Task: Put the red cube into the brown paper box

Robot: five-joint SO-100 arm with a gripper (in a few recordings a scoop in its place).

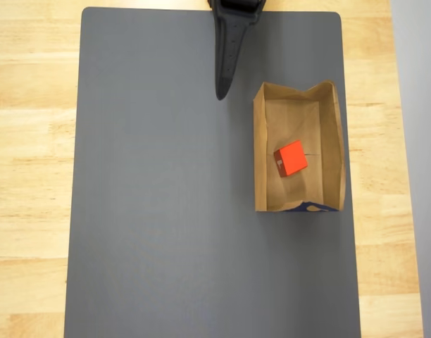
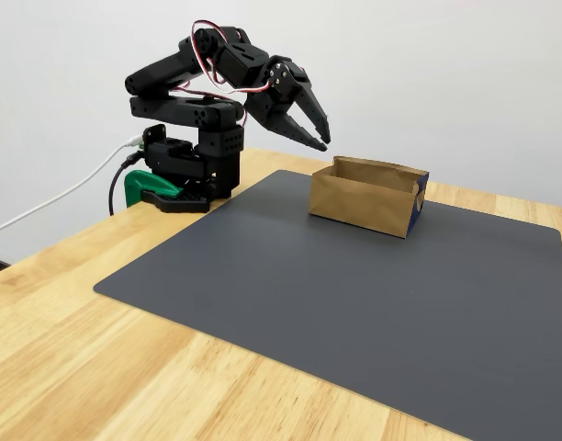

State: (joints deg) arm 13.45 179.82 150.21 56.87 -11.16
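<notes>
Where the overhead view looks down, the brown paper box point(image 1: 298, 148) sits at about three o'clock on the dark grey mat point(image 1: 159, 197), its right wall close to the mat's right edge. Its kraft walls are low, creased and slightly splayed, with a dark-blue patch at the six o'clock end. The red cube point(image 1: 291, 158) lies on the box floor near the middle, turned a little askew, a small white mark on its side face. At twelve o'clock the gripper point(image 1: 221, 91) reaches in from the top edge as a black tapering shape, its tip apart from the box's upper left corner. Everything from six to nine o'clock on the mat is open, smooth and matte. Pale wooden table point(image 1: 32, 141) planks frame the mat.

Seen from the fixed view, the black arm point(image 2: 198, 101) folds at ten o'clock above a green clamp point(image 2: 148, 188) at the table's edge. The gripper point(image 2: 320, 140) hangs above and just left of the box point(image 2: 359, 202), its two pointed fingers point(image 2: 310, 115) slightly parted and holding nothing. Red and white wires point(image 2: 217, 41) loop over the wrist.
</notes>
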